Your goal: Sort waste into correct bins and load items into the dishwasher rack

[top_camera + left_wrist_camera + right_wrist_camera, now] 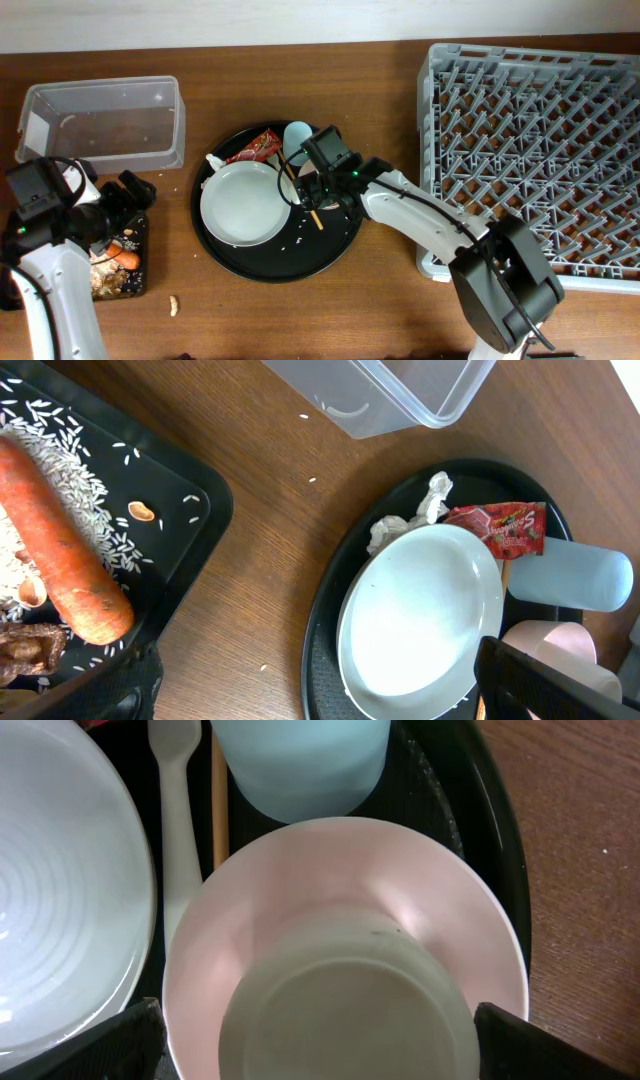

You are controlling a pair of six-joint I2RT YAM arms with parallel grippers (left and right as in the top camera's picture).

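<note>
**Right arm over bowl, left arm over black tray — both jaws wide**

Right gripper (318,1042): jaws spread wide, one finger on each side of the white-pink bowl (345,960). Can't tell whether the pads touch the rim. The bowl sits upright on the round black tray (335,250), with the light blue cup (300,760) lying just beside it. The white fork (175,820) and a wooden chopstick (220,800) lie between the bowl and the white plate (243,203).

Left gripper (315,675): jaws wide, nothing between them, hanging above the far end of the shallow black tray (200,500). That tray holds the carrot (65,560), white rice (60,440) and brown nut scraps (25,645).

On the round tray, the red wrapper (505,528) and the crumpled tissue (415,515) lie at the plate's far edge. The plate looks bare.

The clear box (100,120) is behind the black tray — can't tell the contents. The dishwasher rack (540,150) is on the right, with no dishes loaded. One loose scrap (173,305) lies on the table (380,80).
</note>
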